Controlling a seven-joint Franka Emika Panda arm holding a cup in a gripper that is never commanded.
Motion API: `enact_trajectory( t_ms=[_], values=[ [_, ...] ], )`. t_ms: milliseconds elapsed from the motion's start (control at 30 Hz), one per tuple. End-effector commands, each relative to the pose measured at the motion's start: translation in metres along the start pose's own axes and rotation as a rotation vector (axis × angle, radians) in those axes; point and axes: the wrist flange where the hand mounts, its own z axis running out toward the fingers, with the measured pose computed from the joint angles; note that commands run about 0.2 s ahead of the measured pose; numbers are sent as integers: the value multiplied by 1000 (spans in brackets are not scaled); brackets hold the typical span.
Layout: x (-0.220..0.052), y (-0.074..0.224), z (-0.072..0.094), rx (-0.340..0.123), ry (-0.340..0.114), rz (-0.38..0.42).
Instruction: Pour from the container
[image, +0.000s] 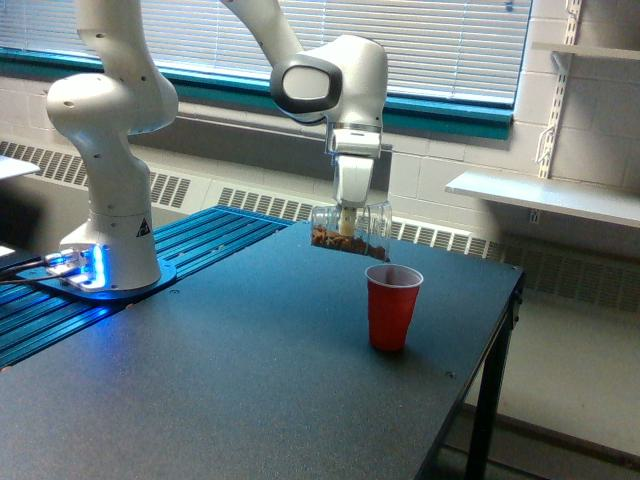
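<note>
This looks like a robotics lab set up in an institutional room, perhaps a school or university building. The wall (440, 175) is painted cinder block, with a long run of white window blinds (400, 40) above a teal sill (440, 115) and a baseboard radiator (250, 205) with slotted grilles beneath. A white robot arm (110, 140) is bolted at 1 end of a plain dark worktop (230, 380) on metal legs, its base lit blue, with cables trailing off. At the exterior view's right, bare white shelves (540, 195) hang on slotted wall brackets. Nothing domestic shows.
</note>
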Motion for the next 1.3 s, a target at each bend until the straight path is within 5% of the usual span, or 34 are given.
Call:
enact_trajectory(
  t_ms=[33,1300],
  values=[
    [4,-1,-6,-15,3,9],
    [11,-1,-16,-153,-32,-50]
  ],
)
